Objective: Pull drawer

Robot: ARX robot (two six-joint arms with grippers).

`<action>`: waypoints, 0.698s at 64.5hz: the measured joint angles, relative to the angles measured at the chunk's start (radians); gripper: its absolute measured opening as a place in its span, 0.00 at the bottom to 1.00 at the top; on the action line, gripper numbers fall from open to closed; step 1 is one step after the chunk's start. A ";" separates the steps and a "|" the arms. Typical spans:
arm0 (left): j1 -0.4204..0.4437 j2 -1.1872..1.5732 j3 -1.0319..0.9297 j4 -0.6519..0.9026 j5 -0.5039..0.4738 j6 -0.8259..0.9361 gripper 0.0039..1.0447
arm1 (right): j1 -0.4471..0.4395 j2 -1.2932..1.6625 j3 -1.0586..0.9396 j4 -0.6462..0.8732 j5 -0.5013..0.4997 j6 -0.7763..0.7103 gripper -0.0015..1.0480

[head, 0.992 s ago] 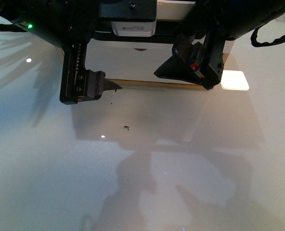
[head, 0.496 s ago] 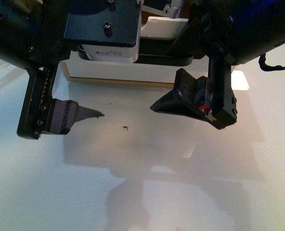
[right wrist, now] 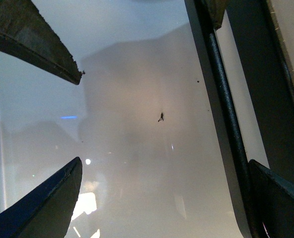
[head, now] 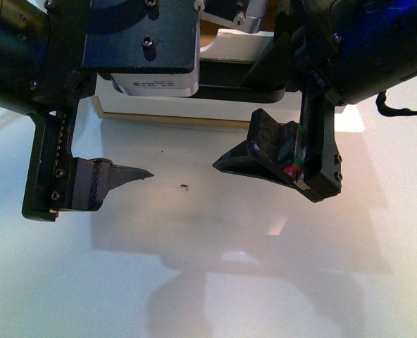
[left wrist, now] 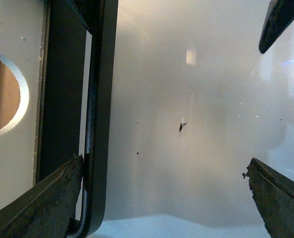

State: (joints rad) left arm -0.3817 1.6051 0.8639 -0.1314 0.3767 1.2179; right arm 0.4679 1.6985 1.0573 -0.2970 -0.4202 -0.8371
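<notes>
The drawer (head: pixel 159 105) stands at the back of the white table. Its white front has a half-round notch (left wrist: pixel 3 94) and a wide black bar handle (left wrist: pixel 95 99), largely hidden behind both arms in the front view. My left gripper (left wrist: pixel 164 198) is open, with one finger (left wrist: pixel 42 203) against the handle bar and the other (head: pixel 117 176) out over the table. My right gripper (right wrist: pixel 167 198) is open too. One of its fingers (right wrist: pixel 281 203) is at the handle (right wrist: pixel 226 99), and the other (head: pixel 265 151) is over the table. Neither holds anything.
The glossy white tabletop (head: pixel 208 274) carries the arms' shadows. A small dark speck (head: pixel 185 187) lies between the two near fingers. A bright patch of light (head: pixel 351 120) sits right of the drawer. In the right wrist view the left gripper's finger (right wrist: pixel 33 39) shows.
Both grippers have come nearer the camera and lower in the picture, so they look larger. More of the drawer's left corner shows. The speck has stayed put.
</notes>
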 joint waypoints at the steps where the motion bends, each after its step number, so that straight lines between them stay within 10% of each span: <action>1: -0.002 -0.010 -0.005 0.006 0.006 -0.008 0.93 | -0.002 -0.012 -0.006 0.010 0.000 0.006 0.91; 45: 0.084 -0.488 -0.323 0.483 -0.138 -0.372 0.93 | -0.149 -0.500 -0.300 0.457 0.136 0.296 0.91</action>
State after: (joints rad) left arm -0.2977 1.1172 0.5411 0.3519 0.2382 0.8459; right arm 0.3187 1.1984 0.7570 0.1596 -0.2844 -0.5415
